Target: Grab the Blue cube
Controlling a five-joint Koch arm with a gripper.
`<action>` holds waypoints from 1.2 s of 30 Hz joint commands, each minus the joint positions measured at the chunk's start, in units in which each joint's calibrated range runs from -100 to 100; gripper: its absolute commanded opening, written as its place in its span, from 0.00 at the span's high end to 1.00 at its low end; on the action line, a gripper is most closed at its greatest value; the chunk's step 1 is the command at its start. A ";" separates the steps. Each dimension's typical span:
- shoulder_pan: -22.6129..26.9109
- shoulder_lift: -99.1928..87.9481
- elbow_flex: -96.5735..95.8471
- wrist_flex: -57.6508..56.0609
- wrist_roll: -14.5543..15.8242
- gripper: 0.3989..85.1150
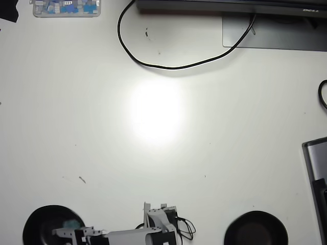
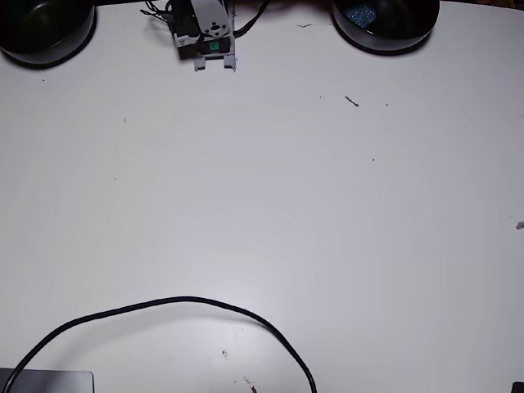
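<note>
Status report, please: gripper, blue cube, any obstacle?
Gripper over black bowl, jaws unclear. Blue cube seemingly inside that bowl. Black cable lies far off.

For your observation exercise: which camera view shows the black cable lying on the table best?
The overhead view: the black cable shows as one long loop running from the top edge round to the monitor stand. The fixed view shows the cable too, as an arc cut off at the bottom edge, so its ends are hidden.
</note>
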 commanded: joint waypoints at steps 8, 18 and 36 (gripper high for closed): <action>-3.61 -6.87 3.09 -0.31 2.93 0.44; -9.08 -9.06 1.45 0.65 6.06 0.48; -22.47 -17.06 -7.88 1.29 10.89 0.49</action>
